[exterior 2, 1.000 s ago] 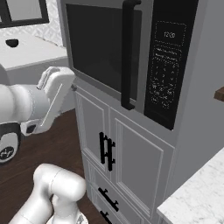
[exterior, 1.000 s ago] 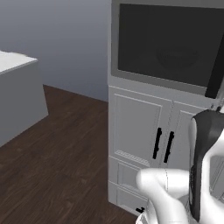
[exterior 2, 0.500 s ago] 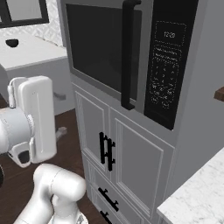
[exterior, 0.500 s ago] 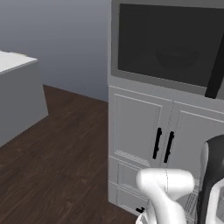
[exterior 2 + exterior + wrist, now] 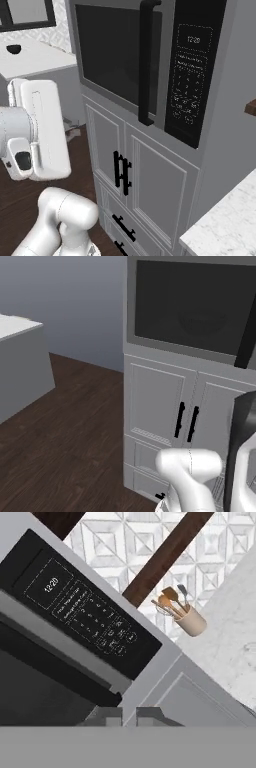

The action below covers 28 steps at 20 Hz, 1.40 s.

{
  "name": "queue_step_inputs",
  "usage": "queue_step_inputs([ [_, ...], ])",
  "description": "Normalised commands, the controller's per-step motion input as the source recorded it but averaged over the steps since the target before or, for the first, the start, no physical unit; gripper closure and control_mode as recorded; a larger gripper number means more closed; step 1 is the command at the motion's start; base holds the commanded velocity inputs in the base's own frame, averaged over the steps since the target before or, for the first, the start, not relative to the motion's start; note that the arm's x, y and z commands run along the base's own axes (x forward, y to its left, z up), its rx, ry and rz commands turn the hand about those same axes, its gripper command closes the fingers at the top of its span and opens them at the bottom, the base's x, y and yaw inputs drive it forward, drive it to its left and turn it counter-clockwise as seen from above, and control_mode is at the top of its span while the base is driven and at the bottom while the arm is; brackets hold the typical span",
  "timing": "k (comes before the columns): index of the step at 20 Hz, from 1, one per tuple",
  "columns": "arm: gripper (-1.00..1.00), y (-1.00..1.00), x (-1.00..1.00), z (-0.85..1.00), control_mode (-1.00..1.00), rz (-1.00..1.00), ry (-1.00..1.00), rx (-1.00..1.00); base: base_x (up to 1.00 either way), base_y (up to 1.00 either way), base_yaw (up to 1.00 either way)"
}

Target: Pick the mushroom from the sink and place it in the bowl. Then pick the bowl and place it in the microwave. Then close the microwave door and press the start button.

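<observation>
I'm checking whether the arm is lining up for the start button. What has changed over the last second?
The arm's wrist has swung from a slant to nearly upright in the right base view, and dropped lower at the right edge of the left base view. The gripper has closed on nothing, its tips almost together. The microwave door stays shut, the bowl dimly visible behind its glass, and the keypad untouched.

A rendered home kitchen.
A built-in microwave (image 5: 150,75) sits above grey panelled cabinets (image 5: 165,411), with dark wood flooring (image 5: 65,426), a marble tabletop (image 5: 225,637) carrying a utensil crock (image 5: 187,619), and patterned wall tile (image 5: 150,537).
</observation>
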Motion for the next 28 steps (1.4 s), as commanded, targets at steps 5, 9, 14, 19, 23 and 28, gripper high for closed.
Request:
queue_step_inputs([
  [5, 1.0, -0.09, -0.09, 0.0, -1.0, 0.0, 0.21, -0.41, 0.0, 0.0, 0.0],
  [9, 1.0, -0.29, -0.06, 0.0, -1.0, 0.06, 0.0, -0.28, 0.0, 0.0, 0.0],
  [14, 1.0, -0.18, 0.0, -0.14, -1.0, 0.12, 0.01, -0.17, 0.0, 0.0, 0.0],
  [19, 1.0, -0.23, 0.0, -0.26, -1.0, 0.1, 0.0, -0.1, 0.0, 0.0, 0.0],
  [23, 1.0, -0.13, 0.07, -0.17, -1.0, 0.01, 0.04, -0.04, 0.0, 0.0, 0.0],
  [28, 1.0, 0.0, 0.25, -0.25, -1.0, 0.0, 0.03, -0.02, 0.0, 0.0, 0.0],
])
